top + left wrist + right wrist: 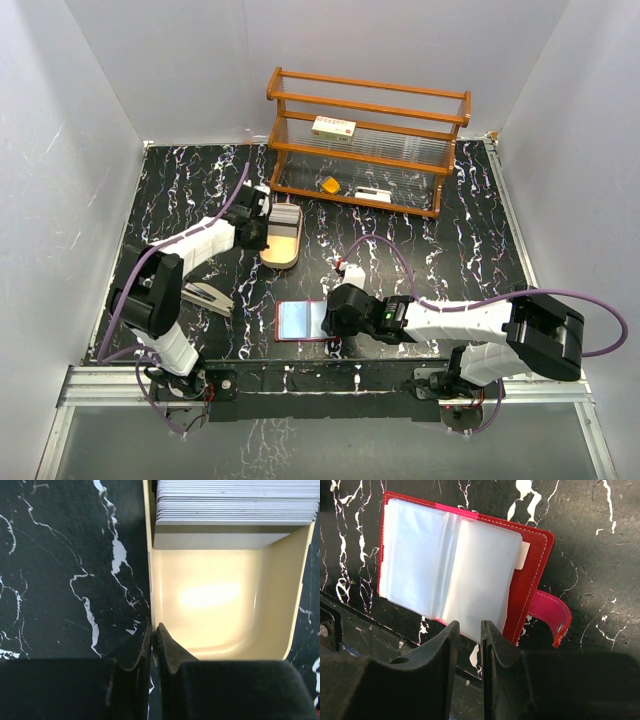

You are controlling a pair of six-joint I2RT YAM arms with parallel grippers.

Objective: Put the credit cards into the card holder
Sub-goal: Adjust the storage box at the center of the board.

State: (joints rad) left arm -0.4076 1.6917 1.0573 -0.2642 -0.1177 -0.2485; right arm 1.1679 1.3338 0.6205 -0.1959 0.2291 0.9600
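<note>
Thin grey plastic cards (235, 505) in tan plastic tray (287, 595) look stiff, slick, so nip one by edge; L pincer (154, 630) pressed together, R pincer (469, 630) narrowly spread.

No legible text in any view.
The white box (334, 127) on the wooden rack's (368, 106) upper shelf carries red marks, too small to make out as letters or figures. The card holder's (535, 565) clear pockets and the stacked credit cards (235, 505), seen edge-on, show no readable print.
</note>
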